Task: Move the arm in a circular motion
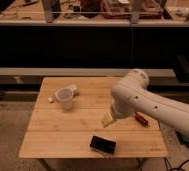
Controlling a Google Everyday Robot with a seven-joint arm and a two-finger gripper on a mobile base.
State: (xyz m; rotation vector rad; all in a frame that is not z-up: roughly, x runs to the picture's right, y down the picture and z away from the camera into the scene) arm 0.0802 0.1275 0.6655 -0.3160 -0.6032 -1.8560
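The cream-white arm (153, 102) reaches in from the lower right, with small dark dots along its side. It bends at a rounded joint (134, 82) over the right half of the wooden table (63, 135). From that joint it points down and to the left. Its gripper (108, 120) hangs well above the middle of the table, right of centre, with a yellowish tip. It holds nothing that I can see.
A clear plastic cup (64, 97) stands at the table's left, with a small white piece (50, 99) beside it. A black flat object (103, 145) lies near the front edge. A red item (141, 119) peeks out under the arm. Dark shelving stands behind.
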